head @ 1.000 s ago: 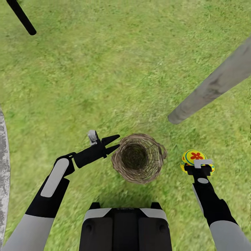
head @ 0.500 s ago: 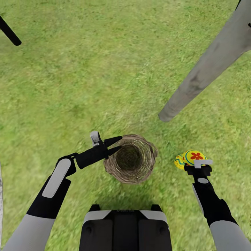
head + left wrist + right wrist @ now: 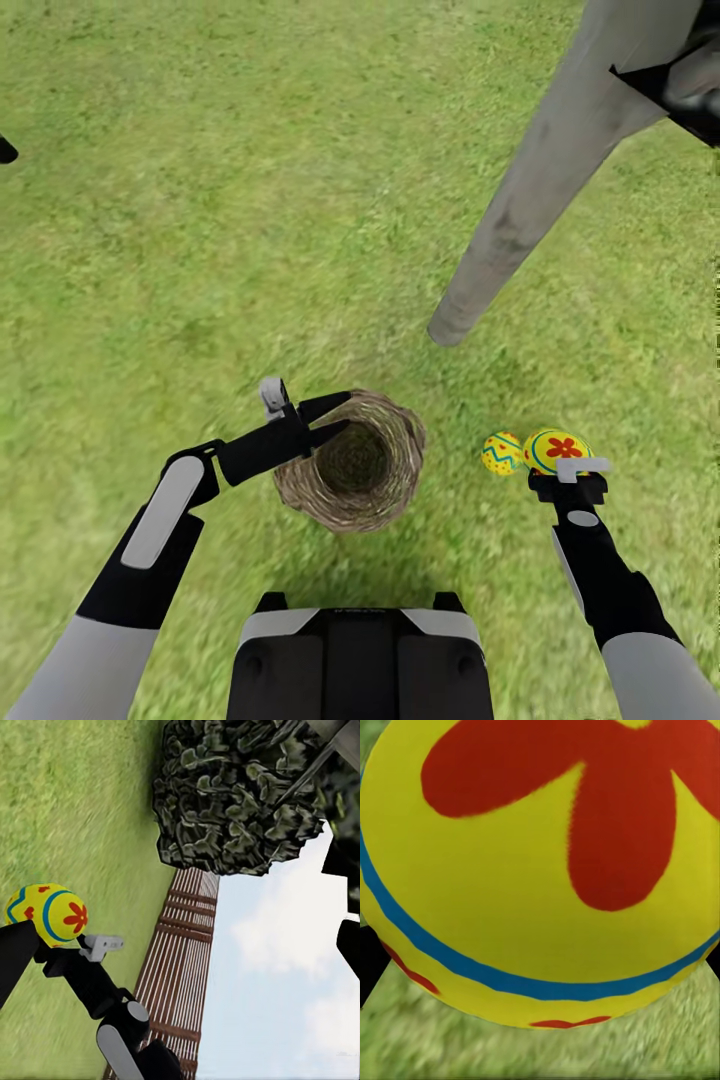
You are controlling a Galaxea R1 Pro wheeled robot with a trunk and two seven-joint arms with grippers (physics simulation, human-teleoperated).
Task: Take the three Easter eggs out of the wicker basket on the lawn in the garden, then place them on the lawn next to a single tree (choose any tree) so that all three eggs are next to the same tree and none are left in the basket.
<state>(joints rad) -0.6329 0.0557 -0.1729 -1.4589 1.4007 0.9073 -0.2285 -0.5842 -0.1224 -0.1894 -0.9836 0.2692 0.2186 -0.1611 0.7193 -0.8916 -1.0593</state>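
Note:
A yellow Easter egg (image 3: 553,444) with a red flower and blue band is held over the lawn (image 3: 250,200) by my right gripper (image 3: 568,466), which is shut on it; the same egg (image 3: 540,870) looms close in the right wrist view and appears in the left wrist view (image 3: 49,913). A second egg (image 3: 501,453) lies on the grass just left of it. The wicker basket (image 3: 385,495) stands in front of me, its inside dark. My left gripper (image 3: 332,417) hovers open over the basket's left rim. The pale tree trunk (image 3: 520,210) rises beyond the eggs.
Dark foliage (image 3: 690,85) hangs at the upper right, and a thin black trunk (image 3: 5,150) touches the left edge. A slatted wooden fence (image 3: 184,967) and leafy crown (image 3: 240,795) appear in the left wrist view. My base (image 3: 360,655) sits just behind the basket.
The whole view has shifted, so basket and trunk sit further left in it. A second egg on the grass has come out from behind the held egg. Both arms keep their pose.

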